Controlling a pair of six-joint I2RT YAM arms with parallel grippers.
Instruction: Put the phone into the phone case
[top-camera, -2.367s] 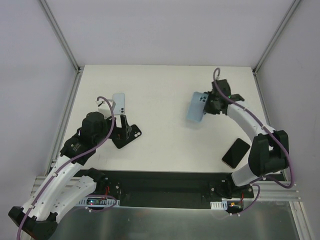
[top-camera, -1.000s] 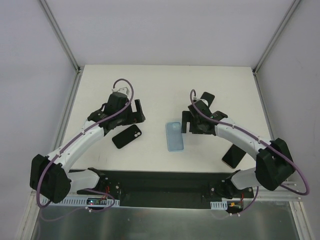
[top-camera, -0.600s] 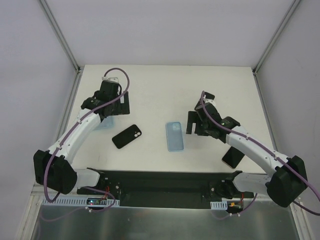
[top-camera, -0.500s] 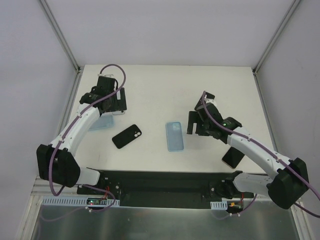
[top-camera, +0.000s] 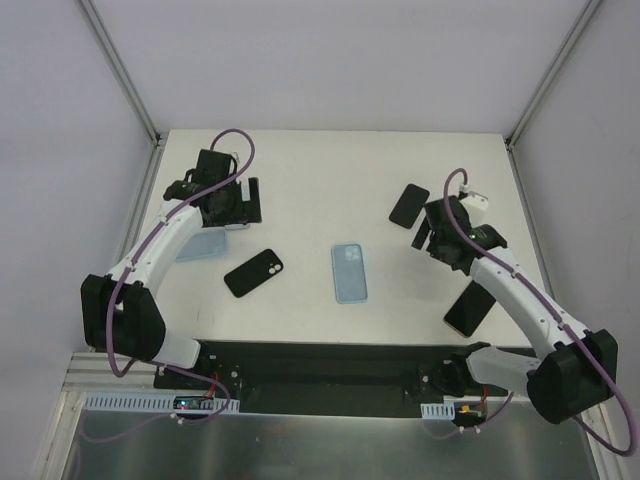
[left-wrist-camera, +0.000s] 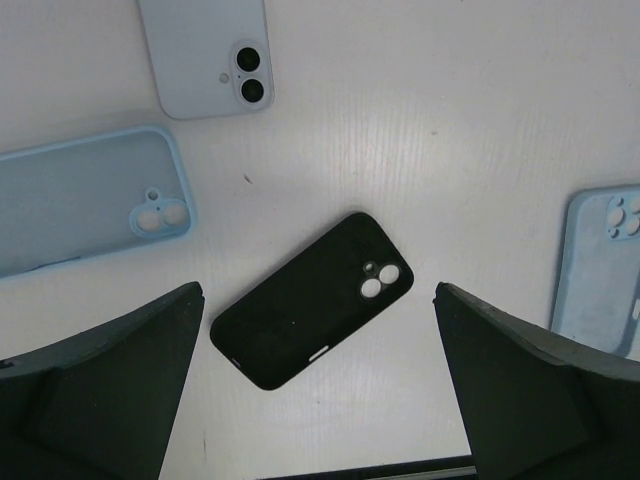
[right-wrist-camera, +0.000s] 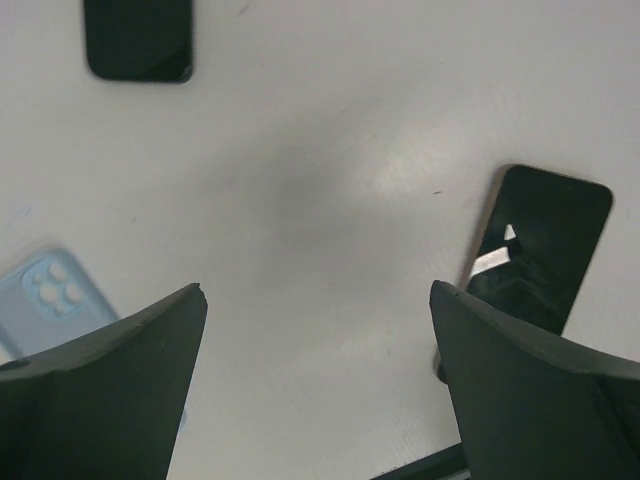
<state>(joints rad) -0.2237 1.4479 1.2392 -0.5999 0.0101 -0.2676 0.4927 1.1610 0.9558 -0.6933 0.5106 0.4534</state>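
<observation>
In the left wrist view a light blue phone (left-wrist-camera: 205, 55) lies back up, next to an empty light blue case (left-wrist-camera: 85, 200) and a black case (left-wrist-camera: 312, 300). Another light blue case (top-camera: 349, 272) lies at the table's middle. A black phone (top-camera: 472, 307) lies screen up at the right, seen also in the right wrist view as the black phone (right-wrist-camera: 535, 250). My left gripper (top-camera: 235, 205) hovers open above the light blue phone, holding nothing. My right gripper (top-camera: 442, 240) hovers open over bare table between the middle case and the black phone.
A black phone-shaped slab (top-camera: 409, 205) lies behind the right gripper; whether it is a phone or a case I cannot tell. The left light blue case (top-camera: 205, 246) sits partly under the left arm. Frame rails border the white table (top-camera: 320, 170).
The right gripper has left the middle light blue case and swung right, uncovering the black slab. The left gripper shifted slightly. The left stayed open; the right has opened.
</observation>
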